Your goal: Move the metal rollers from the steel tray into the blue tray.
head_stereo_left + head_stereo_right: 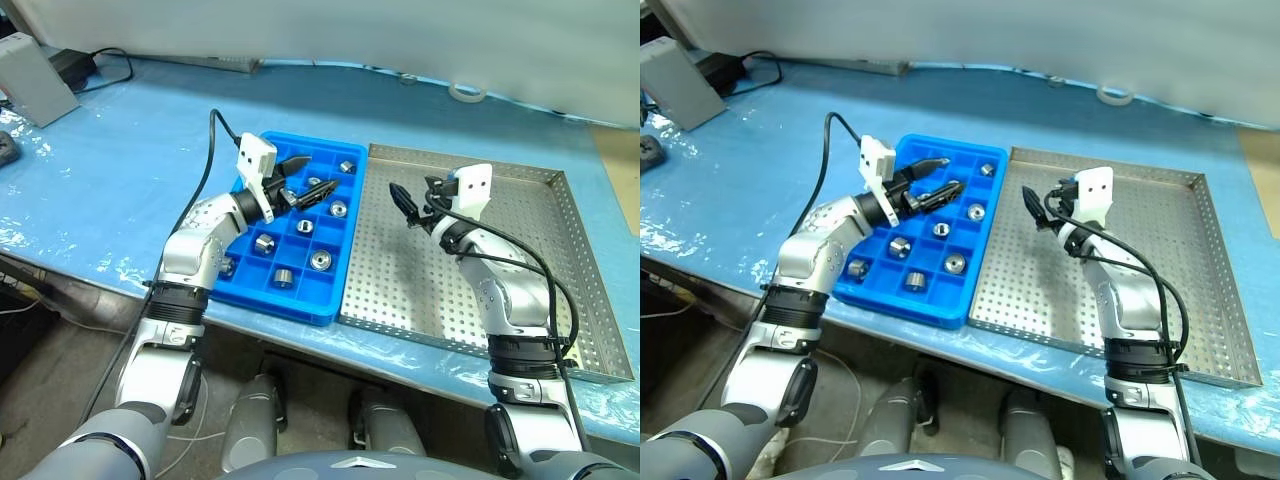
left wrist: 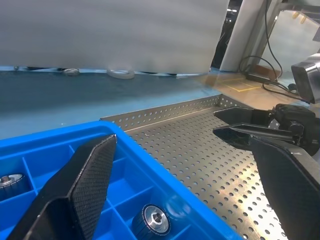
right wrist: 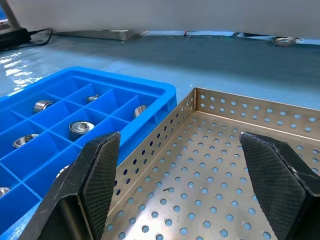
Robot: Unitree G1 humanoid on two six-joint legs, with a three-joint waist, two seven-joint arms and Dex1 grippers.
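Note:
Several metal rollers point(image 1: 320, 260) lie in separate compartments of the blue tray point(image 1: 252, 292), at the left of the table. My left gripper point(image 1: 308, 177) hovers open over the far part of that tray, pointing toward the steel tray, with nothing between its fingers point(image 2: 87, 180). One roller point(image 2: 156, 218) sits in a compartment just below it. The steel tray point(image 1: 560, 260) lies directly to the right of the blue one, and its perforated base shows bare metal. My right gripper point(image 1: 407, 206) is open and empty above that tray's left part, near the wall beside the blue tray.
A grey box point(image 1: 35, 80) and a black adapter with its cable point(image 1: 75, 65) sit at the far left of the blue-covered table. A roll of tape point(image 1: 467, 93) lies behind the steel tray. The table's front edge runs just below both trays.

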